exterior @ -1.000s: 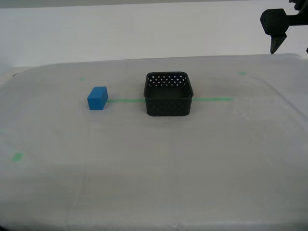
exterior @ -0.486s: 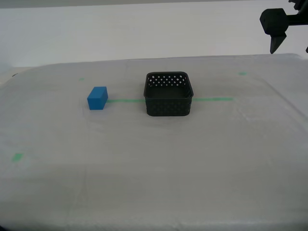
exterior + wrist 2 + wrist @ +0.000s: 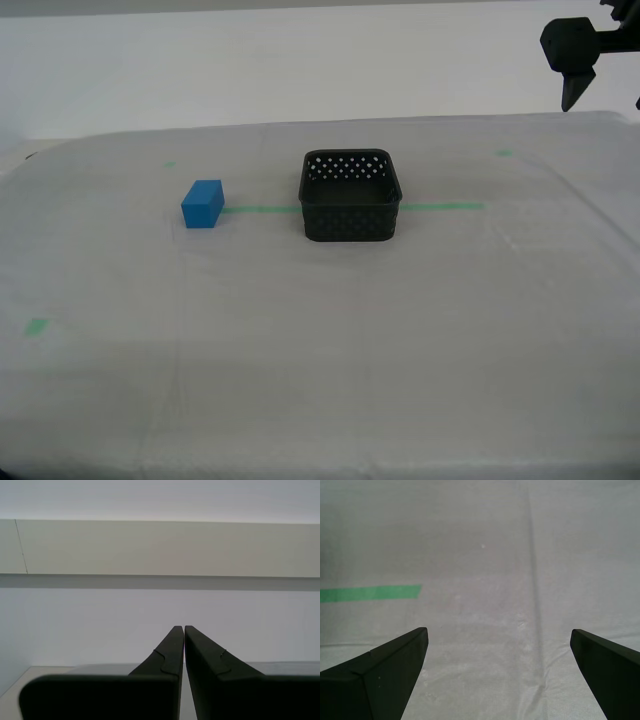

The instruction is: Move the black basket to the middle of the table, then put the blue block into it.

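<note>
Exterior view: the table (image 3: pixel 320 340) carries the black basket (image 3: pixel 350 196) near its middle, standing upright across the green tape line (image 3: pixel 440 207). The blue block (image 3: pixel 202 203) sits on the cloth towards the exterior view's left of the basket, apart from it, at the end of the same tape line. Small green tape bits (image 3: pixel 36 326) lie elsewhere on the cloth. A dark arm part (image 3: pixel 572 52) hangs high at the exterior view's upper right, well apart from both basket and block; we cannot tell from the wrist views which arm it belongs to.

Second wrist view: my second gripper (image 3: pixel 184 628) has its jaws pressed together, with only a hairline gap between the tips and nothing held. It faces a pale wall (image 3: pixel 160 550). Neither basket nor block appears here.

First wrist view: my first gripper (image 3: pixel 499 635) has its jaws spread wide and holds nothing. It looks down on bare cloth, with the end of a green tape strip (image 3: pixel 370 593) in sight. Neither basket nor block appears between or near these jaws.
</note>
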